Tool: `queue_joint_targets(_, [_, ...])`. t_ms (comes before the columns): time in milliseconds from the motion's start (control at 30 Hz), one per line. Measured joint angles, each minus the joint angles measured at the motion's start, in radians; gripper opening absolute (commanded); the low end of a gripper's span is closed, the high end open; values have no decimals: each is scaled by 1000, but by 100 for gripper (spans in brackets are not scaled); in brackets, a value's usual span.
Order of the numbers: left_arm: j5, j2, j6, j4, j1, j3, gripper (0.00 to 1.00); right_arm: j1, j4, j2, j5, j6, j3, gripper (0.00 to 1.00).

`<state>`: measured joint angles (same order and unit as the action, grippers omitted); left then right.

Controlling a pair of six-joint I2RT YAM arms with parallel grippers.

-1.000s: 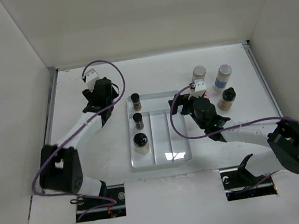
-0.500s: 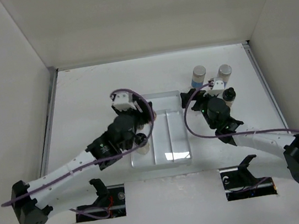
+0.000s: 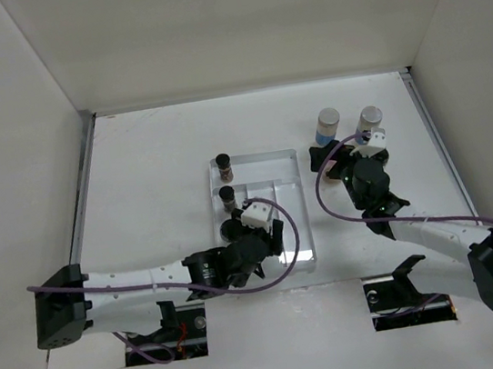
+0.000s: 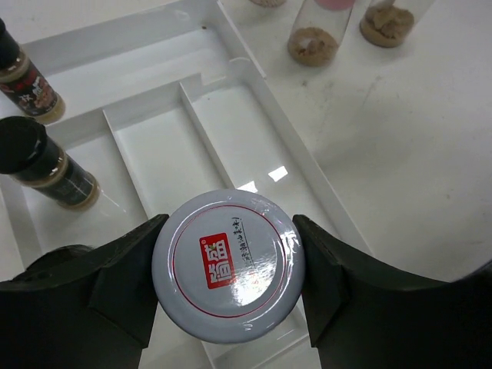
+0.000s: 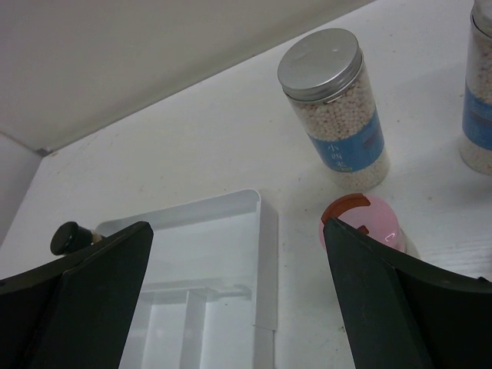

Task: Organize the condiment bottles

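Observation:
My left gripper (image 3: 265, 237) is shut on a white-lidded jar with a red logo (image 4: 227, 265), held over the near part of the white divided tray (image 3: 303, 197). Two black-capped bottles (image 3: 224, 165) (image 3: 227, 194) stand in the tray's left column, with a black-lidded jar (image 3: 227, 229) nearer. They also show in the left wrist view (image 4: 24, 77) (image 4: 48, 165). My right gripper (image 5: 237, 231) is open and empty, just right of the tray's far right corner. A pink-capped bottle (image 5: 360, 223) stands by its right finger. Two silver-capped, blue-labelled bottles (image 3: 328, 125) (image 3: 368, 121) stand beyond it.
The tray's middle and right compartments (image 4: 154, 146) hold nothing. White walls close in the table on the left, back and right. The left arm (image 3: 132, 281) lies along the near edge, and a purple cable loops over the tray's near right corner.
My left arm swung from the table's far left, over the tray, back to its near end. My right gripper moved right, from the tray's edge toward the bottles.

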<state>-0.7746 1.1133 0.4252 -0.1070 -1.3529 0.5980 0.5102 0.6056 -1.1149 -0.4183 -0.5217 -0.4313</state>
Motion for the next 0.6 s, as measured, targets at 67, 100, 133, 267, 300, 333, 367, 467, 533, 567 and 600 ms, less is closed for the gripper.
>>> queue_joint_targets(67, [-4,32,-1,-35,-14,-23,36,0,0,0,2,-3,0,100])
queue_joint_targets(100, [-5,48,-1,-52,-19,-32,36,0,0,0,2,-3,0,100])
queue_joint_targets(133, [-7,64,-2,-74,-24,-43,36,0,0,1,3,-4,0,100])
queue_joint_targets(267, [-24,120,-3,-138,-43,-79,36,0,0,3,5,-6,0,100])
queue_joint_targets(300, [-31,130,-4,-150,-46,-86,36,0,0,5,5,-7,0,100])
queue_joint_targets(333, [-39,140,-5,-164,-51,-93,36,0,0,7,5,-6,1,100])
queue_joint_targets(367, [-46,150,-5,-177,-56,-100,36,0,0,9,5,-6,1,100])
queue_joint_targets(467, [-66,179,-6,-214,-71,-114,41,0,0,12,5,-6,1,100])
queue_joint_targets(533, [-81,199,-6,-238,-82,-123,47,0,0,12,5,-6,1,100])
queue_joint_targets(567, [-88,207,-6,-249,-86,-127,50,0,0,12,5,-6,1,100])
queue_joint_targets(600, [-97,216,-7,-257,-91,-131,54,0,0,12,5,-7,1,100])
